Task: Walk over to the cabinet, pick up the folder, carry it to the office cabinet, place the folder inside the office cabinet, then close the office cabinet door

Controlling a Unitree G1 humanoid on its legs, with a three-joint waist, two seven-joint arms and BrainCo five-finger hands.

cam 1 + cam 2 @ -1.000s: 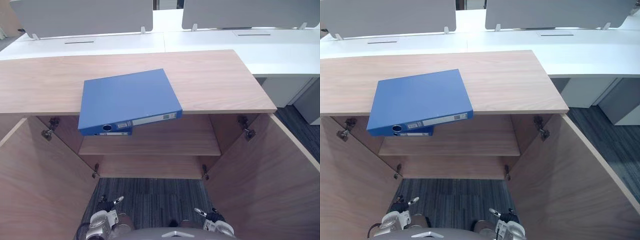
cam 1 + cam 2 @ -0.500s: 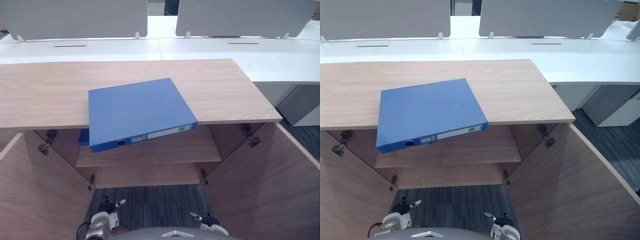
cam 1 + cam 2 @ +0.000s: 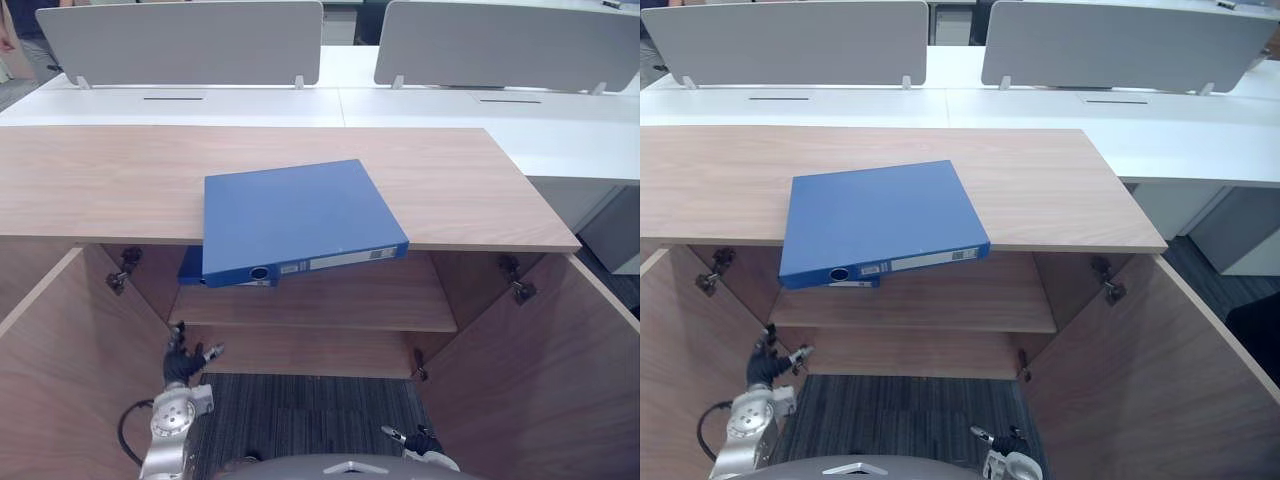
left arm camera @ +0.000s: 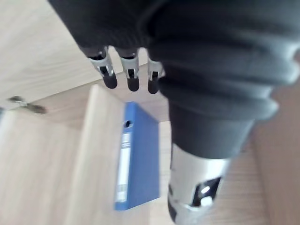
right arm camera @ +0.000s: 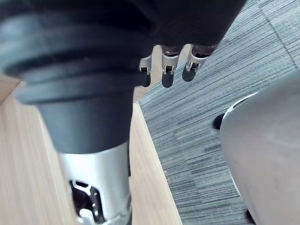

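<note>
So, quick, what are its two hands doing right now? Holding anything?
Left hand: open, fingers relaxed, holding nothing.
Right hand: open, fingers relaxed, holding nothing.

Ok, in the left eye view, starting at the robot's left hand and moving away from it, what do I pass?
left hand → blue folder → bare cabinet top behind it → white desks → grey divider panels
</note>
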